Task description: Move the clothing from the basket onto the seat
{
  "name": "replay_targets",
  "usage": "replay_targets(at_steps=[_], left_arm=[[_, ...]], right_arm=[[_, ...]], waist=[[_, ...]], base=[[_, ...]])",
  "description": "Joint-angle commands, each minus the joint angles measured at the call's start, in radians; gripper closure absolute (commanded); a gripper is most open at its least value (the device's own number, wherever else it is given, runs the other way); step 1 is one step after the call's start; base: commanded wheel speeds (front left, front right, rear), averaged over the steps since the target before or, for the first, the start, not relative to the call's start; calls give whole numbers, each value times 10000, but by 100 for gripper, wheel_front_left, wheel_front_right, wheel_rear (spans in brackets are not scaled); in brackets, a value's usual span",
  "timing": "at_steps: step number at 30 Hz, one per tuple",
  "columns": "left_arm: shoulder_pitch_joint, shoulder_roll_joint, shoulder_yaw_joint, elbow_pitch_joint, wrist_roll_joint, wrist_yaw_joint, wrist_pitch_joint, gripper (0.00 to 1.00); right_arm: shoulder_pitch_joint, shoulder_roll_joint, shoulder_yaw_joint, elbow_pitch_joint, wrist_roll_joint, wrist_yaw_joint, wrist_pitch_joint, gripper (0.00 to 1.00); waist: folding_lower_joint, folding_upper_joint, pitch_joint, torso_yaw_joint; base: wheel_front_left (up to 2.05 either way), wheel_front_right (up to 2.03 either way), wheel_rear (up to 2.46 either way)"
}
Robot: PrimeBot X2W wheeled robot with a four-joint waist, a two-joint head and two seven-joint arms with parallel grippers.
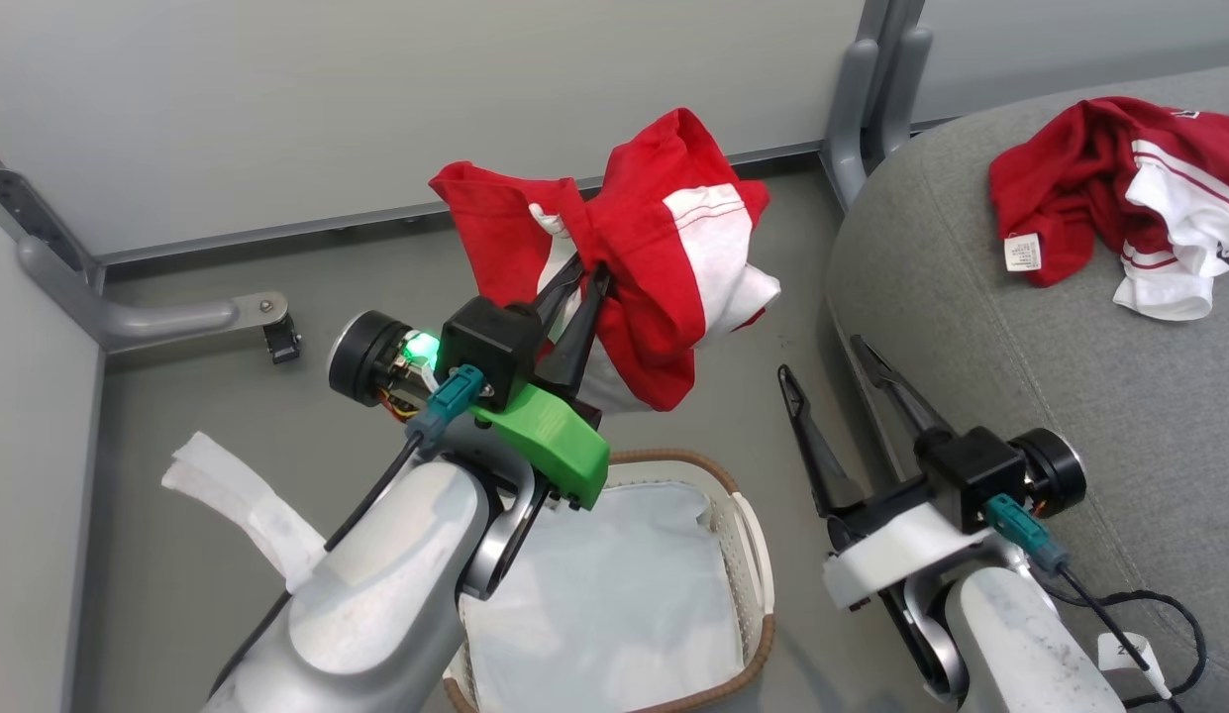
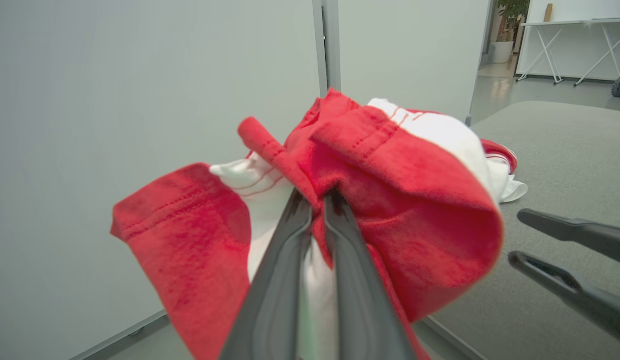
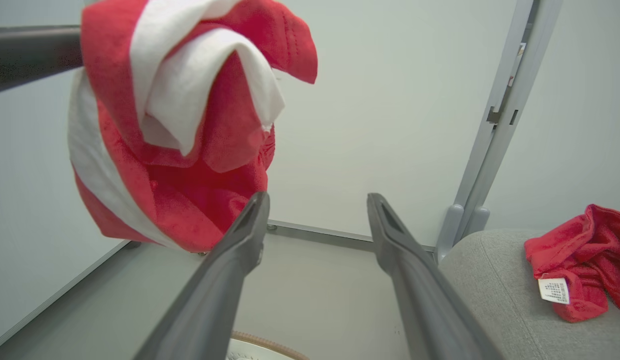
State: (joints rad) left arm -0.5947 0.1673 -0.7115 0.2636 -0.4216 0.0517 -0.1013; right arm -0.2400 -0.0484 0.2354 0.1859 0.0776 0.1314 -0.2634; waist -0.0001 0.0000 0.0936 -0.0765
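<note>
**Left claw (image 1: 589, 272) clenched on the held garment (image 1: 664, 287), high above the basket (image 1: 763, 594); right claw (image 1: 822, 358) released and empty.**
You carry it on a thin pinch of bunched fold, so a jerk could drop it to the floor (image 1: 792, 248), short of the seat (image 1: 1070, 416) at 3 o'clock. Loose folds could snag the right claw's spread fingers, which stand between load and seat. The partition post (image 1: 867, 109) crowds 1 o'clock. Open room: the seat's near edge, away from the second garment (image 1: 1119, 198) lying further back.

Your left gripper (image 1: 591, 269), long black fingers (image 1: 572, 347) on a green bracket (image 1: 555, 446), your right gripper (image 1: 820, 356) on a white bracket (image 1: 896, 550), pale grey forearms (image 1: 386, 584), teal cable plugs (image 1: 454, 394), black cables (image 1: 369, 497)
</note>
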Motion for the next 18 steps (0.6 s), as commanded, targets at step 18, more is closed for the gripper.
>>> replay_targets(at_steps=[18], left_arm=[[271,-100,-496,-770,-3,100,312,100]], right_arm=[[-1659,-40,1151,857,-737,-14,-19,0]], waist=[[1,0,-376,532]], base=[[0,0,0]])
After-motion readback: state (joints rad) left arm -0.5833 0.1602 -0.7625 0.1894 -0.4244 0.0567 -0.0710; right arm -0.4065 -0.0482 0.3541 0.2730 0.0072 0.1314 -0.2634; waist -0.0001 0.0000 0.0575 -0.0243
